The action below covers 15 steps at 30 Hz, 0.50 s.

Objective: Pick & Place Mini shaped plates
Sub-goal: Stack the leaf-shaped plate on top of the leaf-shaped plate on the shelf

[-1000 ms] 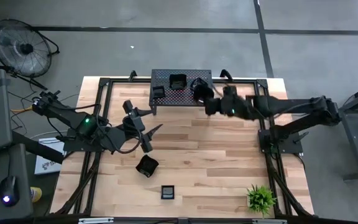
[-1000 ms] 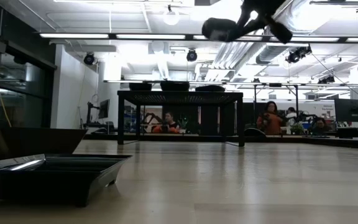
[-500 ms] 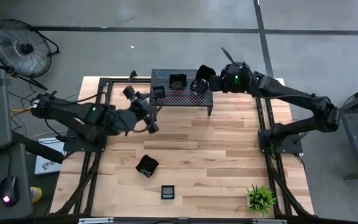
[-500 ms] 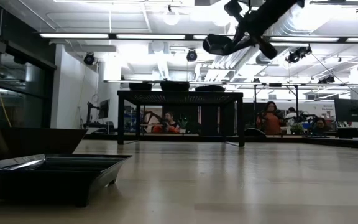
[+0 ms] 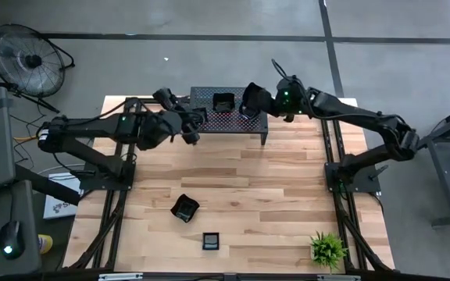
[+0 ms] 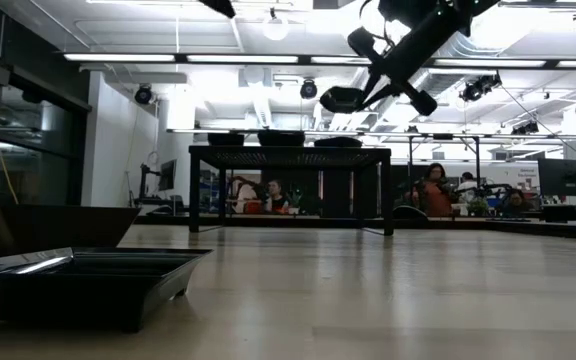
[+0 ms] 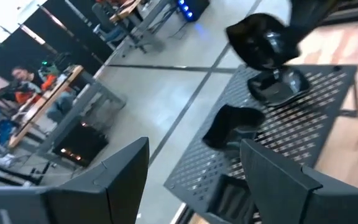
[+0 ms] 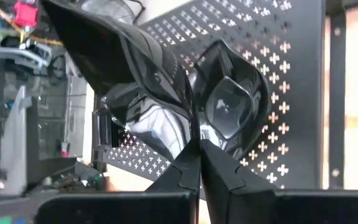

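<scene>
Item one, left end effector [image 5: 191,131]: I am hovering it over the far-left part of the desk [image 5: 287,187], just beside the near-left corner of the perforated stand [image 5: 209,100]. Its fingers [image 7: 120,180] are standing wide apart and are gripping nothing.

Item two, plates on the stand: I am counting one small black plate [image 5: 199,116] near the stand's left edge, a square one [image 5: 223,102] at its middle, and a rounded one [image 7: 278,87] lying flat on the mesh toward its right end.

Item three, right end effector [image 5: 250,106]: I am holding it above the right part of the stand, fingers pinched fully together on the rim of a glossy black held plate [image 5: 255,98], which is hanging tilted, clear of the mesh.

Item four, plates on the open desk: a rounded dish [image 5: 184,208] is lying near the middle-left, and a square dish [image 5: 211,240] is lying just beyond it toward the near edge.

Item five, a small green plant [image 5: 327,248] is sitting at the near-right corner.
</scene>
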{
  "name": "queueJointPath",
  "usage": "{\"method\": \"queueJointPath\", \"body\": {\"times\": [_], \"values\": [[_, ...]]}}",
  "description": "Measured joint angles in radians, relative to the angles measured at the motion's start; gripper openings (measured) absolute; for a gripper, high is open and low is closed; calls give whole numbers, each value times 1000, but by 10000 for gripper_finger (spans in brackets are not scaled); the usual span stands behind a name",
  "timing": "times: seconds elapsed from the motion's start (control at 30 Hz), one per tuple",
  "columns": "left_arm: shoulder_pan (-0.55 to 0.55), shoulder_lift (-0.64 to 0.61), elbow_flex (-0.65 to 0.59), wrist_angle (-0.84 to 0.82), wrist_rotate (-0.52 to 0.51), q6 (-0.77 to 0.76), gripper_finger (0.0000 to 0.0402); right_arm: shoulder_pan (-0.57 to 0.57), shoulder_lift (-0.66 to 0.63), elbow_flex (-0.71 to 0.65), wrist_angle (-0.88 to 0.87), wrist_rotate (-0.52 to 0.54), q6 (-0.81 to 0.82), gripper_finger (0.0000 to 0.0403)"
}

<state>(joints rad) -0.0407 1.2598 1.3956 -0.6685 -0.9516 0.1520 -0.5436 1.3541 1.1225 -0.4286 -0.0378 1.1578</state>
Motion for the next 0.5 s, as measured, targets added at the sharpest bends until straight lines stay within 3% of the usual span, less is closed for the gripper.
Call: {"method": "queueJointPath", "body": {"times": [0.23,0.5], "values": [[58,0,0,-57,-1,20,248,23,34,0,-6,13,140,0],[76,24,0,-95,0,151,248,22,42,0,-18,18,229,0]]}}
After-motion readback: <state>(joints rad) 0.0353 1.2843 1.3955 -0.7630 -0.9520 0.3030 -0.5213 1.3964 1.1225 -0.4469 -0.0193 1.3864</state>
